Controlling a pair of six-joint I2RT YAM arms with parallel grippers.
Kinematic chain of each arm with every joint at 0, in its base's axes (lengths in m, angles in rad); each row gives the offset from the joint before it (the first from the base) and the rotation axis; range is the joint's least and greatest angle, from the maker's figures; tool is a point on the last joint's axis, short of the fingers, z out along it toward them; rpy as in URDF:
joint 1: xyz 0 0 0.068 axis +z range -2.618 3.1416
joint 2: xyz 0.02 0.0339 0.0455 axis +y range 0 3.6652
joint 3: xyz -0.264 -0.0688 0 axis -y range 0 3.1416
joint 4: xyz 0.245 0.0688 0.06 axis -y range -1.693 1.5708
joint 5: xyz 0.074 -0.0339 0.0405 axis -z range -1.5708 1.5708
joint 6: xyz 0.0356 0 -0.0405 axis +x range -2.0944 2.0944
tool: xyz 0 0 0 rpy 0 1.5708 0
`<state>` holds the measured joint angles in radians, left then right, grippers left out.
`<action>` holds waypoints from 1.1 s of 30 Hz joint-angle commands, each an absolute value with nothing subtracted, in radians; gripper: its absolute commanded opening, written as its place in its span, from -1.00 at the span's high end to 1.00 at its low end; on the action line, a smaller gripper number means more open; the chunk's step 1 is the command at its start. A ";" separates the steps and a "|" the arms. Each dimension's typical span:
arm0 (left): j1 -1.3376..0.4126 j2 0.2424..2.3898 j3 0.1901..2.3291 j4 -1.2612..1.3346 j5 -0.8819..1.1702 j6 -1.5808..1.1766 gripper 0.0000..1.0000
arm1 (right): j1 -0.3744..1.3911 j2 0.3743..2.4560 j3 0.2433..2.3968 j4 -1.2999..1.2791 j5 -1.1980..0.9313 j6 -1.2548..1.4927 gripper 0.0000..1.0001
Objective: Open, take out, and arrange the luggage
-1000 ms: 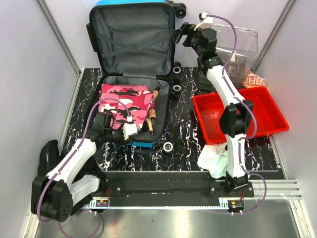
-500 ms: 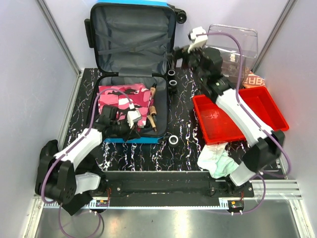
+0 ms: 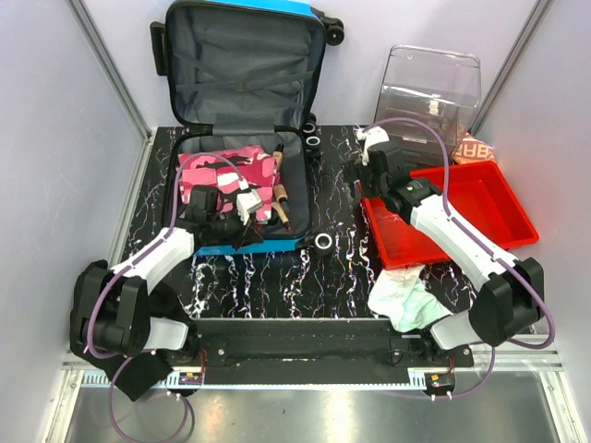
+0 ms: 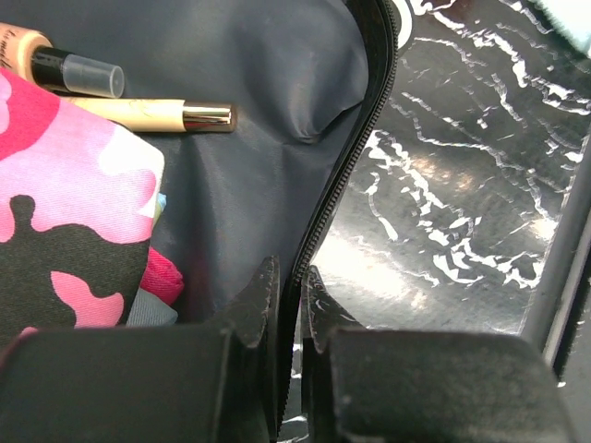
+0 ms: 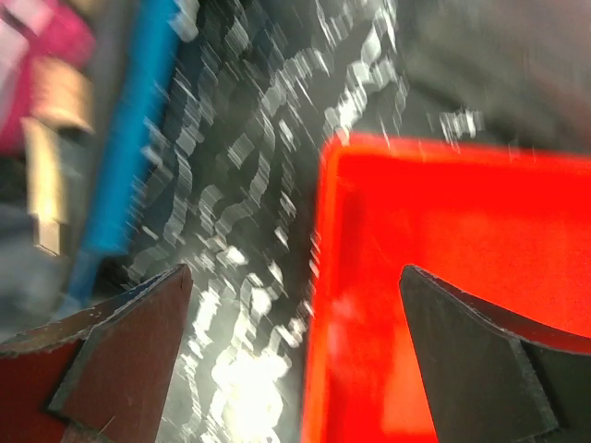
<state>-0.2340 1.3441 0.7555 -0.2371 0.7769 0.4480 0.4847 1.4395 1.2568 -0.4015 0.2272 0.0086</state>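
My left gripper [image 4: 289, 272] was clamped shut on the zipper rim of the luggage [image 3: 268, 245], at its near right edge. The luggage lay open on the table's far left, lid standing up behind. The right gripper [image 5: 291, 277] hung wide open over the red tray [image 3: 480, 198] corner, well apart from the luggage.

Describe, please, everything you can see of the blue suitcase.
The blue suitcase, hard-shelled, lies open: base flat on the marbled table, lid standing upright behind. Dark grey fabric lining with crossed straps; black handle; black-and-white wheels. Inside lie a pink camouflage cloth and cosmetic tubes. The left tool pinches its zipper rim.
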 commanded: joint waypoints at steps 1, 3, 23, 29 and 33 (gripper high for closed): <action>-0.117 1.364 0.793 -0.103 0.480 0.557 1.00 | 0.384 1.431 1.207 -0.498 0.258 0.047 -0.99; -0.107 1.353 0.787 -0.135 0.495 0.603 1.00 | 0.358 1.446 1.174 -0.495 0.250 0.052 -1.00; -0.107 1.195 0.746 -0.253 0.569 0.629 -0.14 | 0.311 1.712 1.175 -0.512 0.006 0.083 0.13; -0.106 1.157 0.749 -0.290 0.609 0.647 -0.37 | 0.346 1.657 1.126 -0.460 -0.153 0.254 0.31; -0.107 1.131 0.749 -0.311 0.608 0.669 -0.47 | 0.414 1.597 1.068 -0.350 -0.118 0.374 0.28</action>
